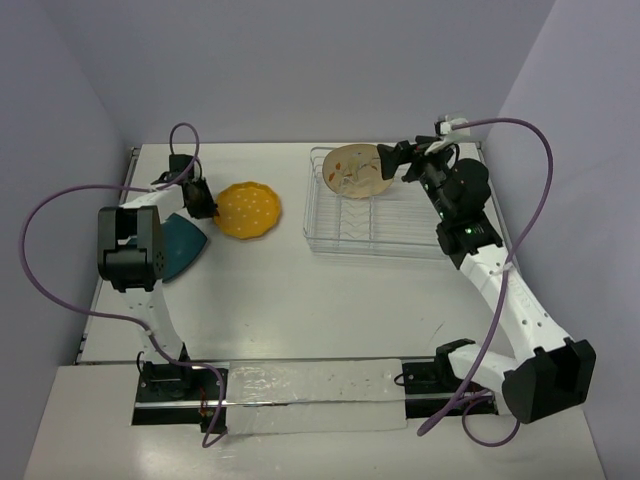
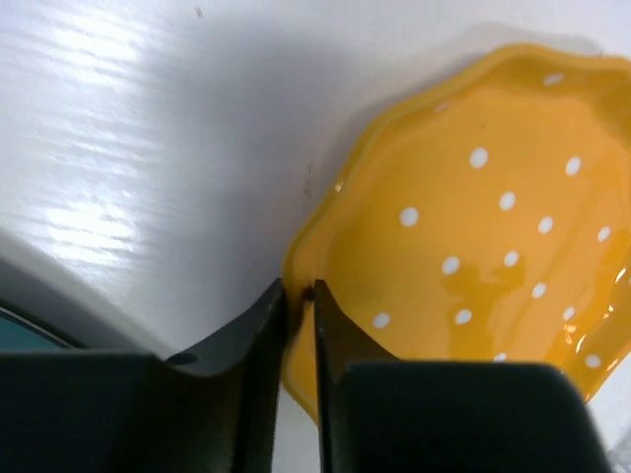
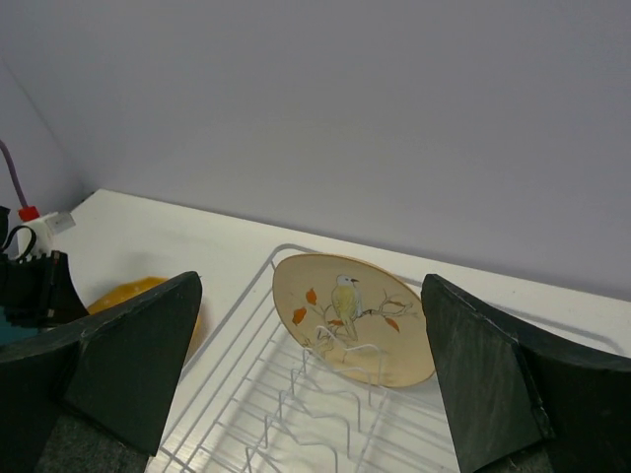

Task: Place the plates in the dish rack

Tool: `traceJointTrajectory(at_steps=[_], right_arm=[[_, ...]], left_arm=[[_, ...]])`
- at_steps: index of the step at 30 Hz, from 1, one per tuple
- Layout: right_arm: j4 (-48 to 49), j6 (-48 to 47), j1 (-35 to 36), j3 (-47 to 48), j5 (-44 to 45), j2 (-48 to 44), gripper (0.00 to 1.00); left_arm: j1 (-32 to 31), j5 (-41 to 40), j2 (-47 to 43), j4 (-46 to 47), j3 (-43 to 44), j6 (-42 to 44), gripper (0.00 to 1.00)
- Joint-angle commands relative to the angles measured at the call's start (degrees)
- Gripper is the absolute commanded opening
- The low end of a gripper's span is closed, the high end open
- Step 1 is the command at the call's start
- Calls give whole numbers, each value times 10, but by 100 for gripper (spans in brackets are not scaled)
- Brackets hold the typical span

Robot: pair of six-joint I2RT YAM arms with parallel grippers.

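Note:
The yellow dotted plate [image 1: 250, 210] lies on the table left of the dish rack [image 1: 400, 238]. My left gripper [image 1: 201, 200] is shut on its left scalloped rim; in the left wrist view the rim sits pinched between the two fingers of the gripper [image 2: 299, 288], with the plate [image 2: 493, 227] spreading to the right. The dark teal plate [image 1: 183, 247] lies partly under the left arm. The cream plate [image 1: 355, 171] stands tilted in the rack's far left corner. My right gripper [image 1: 400, 160] is open and empty just right of it, facing the plate [image 3: 360, 330].
The rack's wire dividers [image 3: 325, 414] in front of the cream plate hold nothing. A sliver of the teal plate [image 2: 15, 330] shows beside the left fingers. Walls close the table at the back and sides. Purple cables loop over both arms.

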Motion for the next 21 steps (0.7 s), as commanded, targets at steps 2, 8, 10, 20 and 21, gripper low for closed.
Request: traceJointTrajectory(at_steps=[2, 8, 10, 20, 21], right_arm=[[27, 25, 3, -28, 25, -52, 100], [7, 18, 4, -57, -32, -63, 100], [-5, 20, 5, -61, -52, -61, 100], [-27, -123, 88, -89, -197, -35, 99], [-27, -134, 95, -87, -206, -24, 99]], left_arm=[[0, -21, 4, 3, -30, -21, 0], [-1, -2, -81, 50, -68, -23, 0], [-3, -7, -126, 82, -98, -24, 0], [-97, -109, -315, 104, -169, 17, 0], [-109, -125, -326, 103, -173, 23, 0]])
